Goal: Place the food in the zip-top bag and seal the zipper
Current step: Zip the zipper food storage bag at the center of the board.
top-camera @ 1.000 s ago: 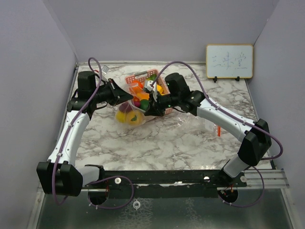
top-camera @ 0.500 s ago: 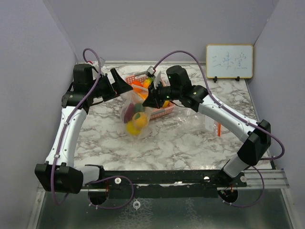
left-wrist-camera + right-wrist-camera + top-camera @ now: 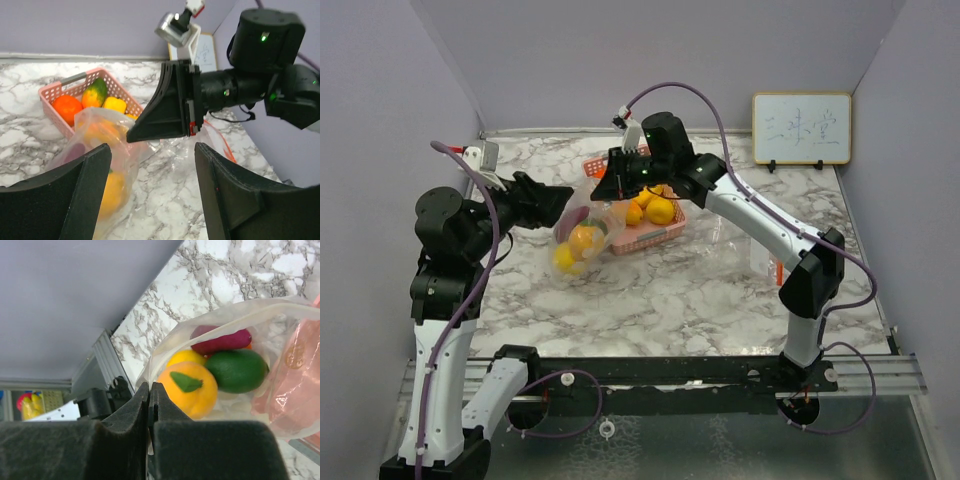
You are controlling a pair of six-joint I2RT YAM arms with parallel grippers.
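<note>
The right gripper (image 3: 150,386) has its jaws pressed together on the rim of the zip-top bag (image 3: 592,222), a thin fold of clear plastic pinched between the fingers, and the bag hangs down and away from the jaws toward the marble table (image 3: 670,290). Just below the jaws, inside the bag, sits an orange fruit with a green leaf (image 3: 187,390); a green fruit (image 3: 237,370) lies beside it on the far side from the jaws, with a purple piece (image 3: 220,341) and a yellow piece (image 3: 184,358) tucked behind them. The rim arcs away from the pinch point, and whether the zipper is pressed shut along it cannot be told. The left gripper (image 3: 150,165) faces the right one from the other side of the bag, its jaws wide apart with nothing held; the bag shows ahead of them, nearer the left finger, and the right gripper's black fingers point in from the right. Beyond the left jaws stands the pink basket (image 3: 50,97), just behind the bag, and in it lie a round orange fruit (image 3: 66,108), a green-and-orange fruit (image 3: 95,92) and a yellow pepper (image 3: 115,105). A whiteboard (image 3: 801,128) leans at the back wall, well away from both grippers
</note>
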